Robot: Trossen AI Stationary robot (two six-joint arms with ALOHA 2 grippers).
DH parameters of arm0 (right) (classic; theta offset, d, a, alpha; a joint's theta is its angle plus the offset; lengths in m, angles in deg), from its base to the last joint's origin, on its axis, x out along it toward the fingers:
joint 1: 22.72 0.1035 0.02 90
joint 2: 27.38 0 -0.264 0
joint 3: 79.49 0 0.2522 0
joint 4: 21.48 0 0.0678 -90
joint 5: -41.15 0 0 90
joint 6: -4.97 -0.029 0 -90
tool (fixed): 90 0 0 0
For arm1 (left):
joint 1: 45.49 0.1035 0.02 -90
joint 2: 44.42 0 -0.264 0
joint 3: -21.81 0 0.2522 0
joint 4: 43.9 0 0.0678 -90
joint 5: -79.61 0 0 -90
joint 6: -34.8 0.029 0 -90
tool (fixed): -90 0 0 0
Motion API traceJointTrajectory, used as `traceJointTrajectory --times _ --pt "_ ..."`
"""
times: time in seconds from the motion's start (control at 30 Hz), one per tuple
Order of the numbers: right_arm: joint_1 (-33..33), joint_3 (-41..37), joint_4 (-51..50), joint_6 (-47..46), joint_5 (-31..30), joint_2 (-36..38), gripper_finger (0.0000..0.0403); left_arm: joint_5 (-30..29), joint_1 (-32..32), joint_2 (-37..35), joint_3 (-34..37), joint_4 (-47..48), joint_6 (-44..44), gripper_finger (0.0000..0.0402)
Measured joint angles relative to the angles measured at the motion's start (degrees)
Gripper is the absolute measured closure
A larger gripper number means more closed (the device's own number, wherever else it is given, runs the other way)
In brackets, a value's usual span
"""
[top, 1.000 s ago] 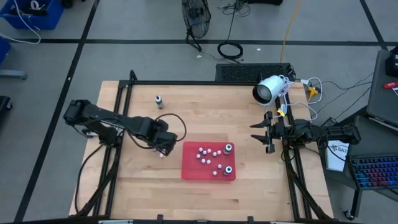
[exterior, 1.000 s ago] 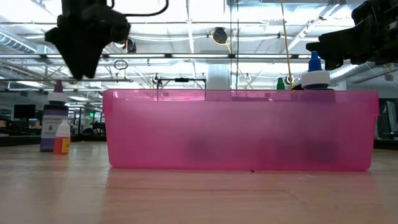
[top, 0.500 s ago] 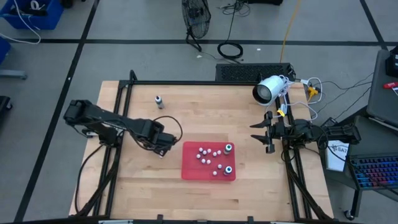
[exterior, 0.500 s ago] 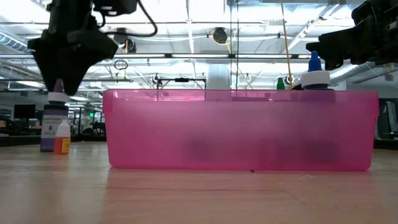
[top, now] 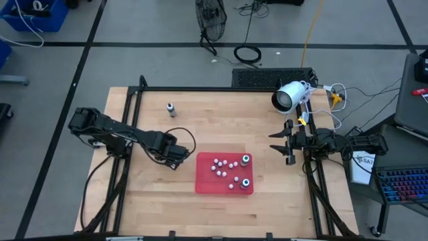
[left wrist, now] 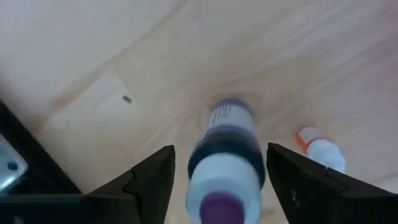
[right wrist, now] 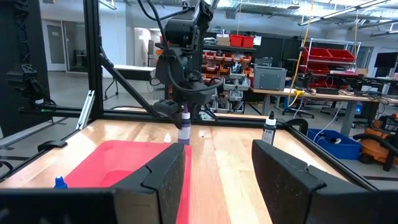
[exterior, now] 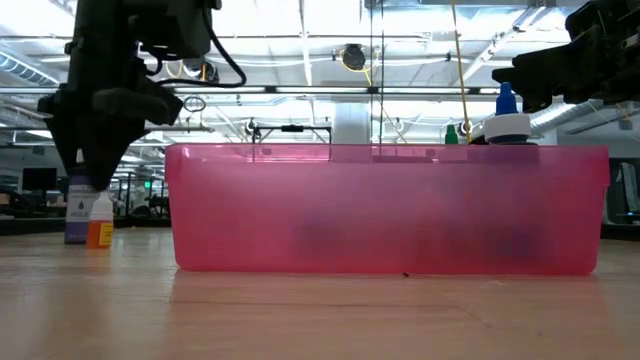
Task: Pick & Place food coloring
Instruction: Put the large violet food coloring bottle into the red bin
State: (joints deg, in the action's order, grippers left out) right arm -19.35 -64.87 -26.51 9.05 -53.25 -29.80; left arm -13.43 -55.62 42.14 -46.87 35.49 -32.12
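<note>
Left gripper [left wrist: 217,180] low over the table [top: 267,120], just left of the red tray [top: 204,184]; fingers [left wrist: 149,180] spread apart, straddling one upright dark bottle with a purple cap [left wrist: 225,168], gaps showing on both sides, so not clamped. In the right wrist view the same bottle [right wrist: 184,127] stands on the wood under that gripper. Just beside it stands one small whitish bottle with an orange cap [left wrist: 320,149], clear of the fingers; the low view shows this pair at the tray's left end, small one [exterior: 99,222] in front of the dark one. Inside the tray: two larger bottles with teal caps [top: 246,159], and about eight small whitish ones [top: 221,165] scattered loose; exact count hard to fix. One more dark bottle [top: 170,108] stands alone near the table's far left corner, well apart from the tray. Right gripper [top: 279,143] waits off the tray's right side near the table edge, fingers parted, nothing between them. One white camera [top: 289,96] sits at the table's far right.
</note>
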Motion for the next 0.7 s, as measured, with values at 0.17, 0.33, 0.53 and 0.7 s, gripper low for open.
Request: traceJointTrajectory --times 0.17,0.33,0.53,0.7 --pt "0.0 0.0 0.0 0.0 0.0 0.0 0.0228 -0.4 0.0 0.0 0.0 -0.4 0.3 0.0174" --pt "0.0 0.0 0.0 0.0 0.0 0.0 0.0228 -0.4 0.0 0.0 0.0 -0.4 0.6 0.0225" --pt "0.0 0.0 0.0 0.0 0.0 0.0 0.0225 -1.9 0.0 0.0 -0.1 0.5 2.2 0.0255" --pt "0.0 0.0 0.0 0.0 0.0 0.0 0.0226 -2.2 0.0 0.0 -6.5 0.7 7.1 0.0255"
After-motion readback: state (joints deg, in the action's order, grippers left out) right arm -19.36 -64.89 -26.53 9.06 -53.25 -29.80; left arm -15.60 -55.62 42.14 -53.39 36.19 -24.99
